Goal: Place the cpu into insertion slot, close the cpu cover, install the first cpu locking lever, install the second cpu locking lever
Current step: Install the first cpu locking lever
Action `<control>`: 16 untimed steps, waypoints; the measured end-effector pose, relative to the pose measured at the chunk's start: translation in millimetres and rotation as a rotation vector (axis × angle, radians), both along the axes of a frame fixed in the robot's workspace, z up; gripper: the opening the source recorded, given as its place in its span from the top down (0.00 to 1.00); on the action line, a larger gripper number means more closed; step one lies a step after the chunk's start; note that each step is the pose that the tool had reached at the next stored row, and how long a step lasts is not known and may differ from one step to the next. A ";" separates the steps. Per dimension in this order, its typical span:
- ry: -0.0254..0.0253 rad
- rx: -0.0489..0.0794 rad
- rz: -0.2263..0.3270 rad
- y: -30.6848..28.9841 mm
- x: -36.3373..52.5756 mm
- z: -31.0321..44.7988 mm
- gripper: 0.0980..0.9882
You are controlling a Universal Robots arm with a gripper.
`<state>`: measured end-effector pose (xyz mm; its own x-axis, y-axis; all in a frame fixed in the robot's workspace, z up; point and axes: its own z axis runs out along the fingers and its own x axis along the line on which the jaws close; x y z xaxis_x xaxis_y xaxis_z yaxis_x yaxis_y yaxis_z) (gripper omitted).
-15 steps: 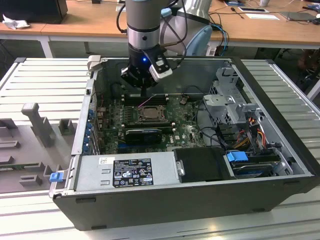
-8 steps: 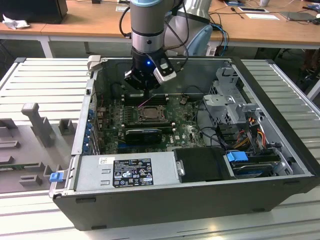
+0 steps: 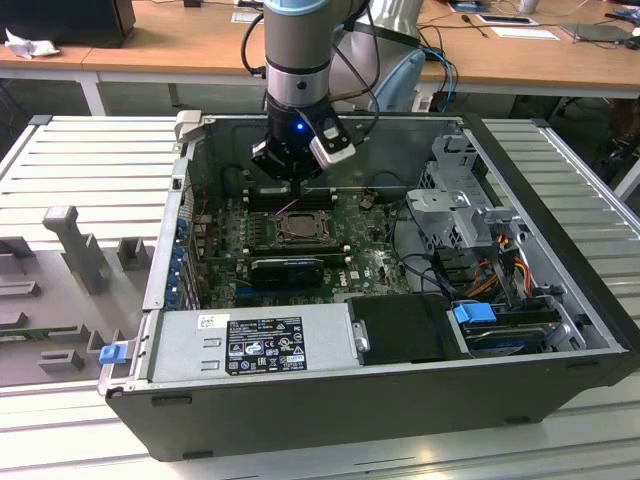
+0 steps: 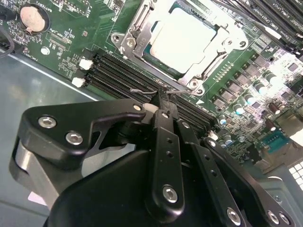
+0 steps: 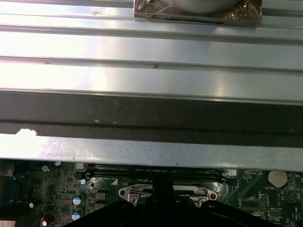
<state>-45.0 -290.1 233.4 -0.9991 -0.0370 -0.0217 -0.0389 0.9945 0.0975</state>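
The gripper (image 4: 163,97), fingers pressed together, hovers centre frame just beside the insertion slot (image 4: 142,35). The cpu (image 4: 182,35) sits inside it under the closed cpu cover (image 4: 215,54), upper centre.

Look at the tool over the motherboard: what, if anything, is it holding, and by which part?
The tool sits at a thin wire lever beside the closed cpu cover; whether it grips that lever cannot be told.
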 end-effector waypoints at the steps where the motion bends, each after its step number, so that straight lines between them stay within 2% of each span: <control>1: 0.0000 0.000 0.000 0.0 0.1 0.0 0.99; 16: 0.0001 0.000 0.002 0.1 5.5 -1.1 0.99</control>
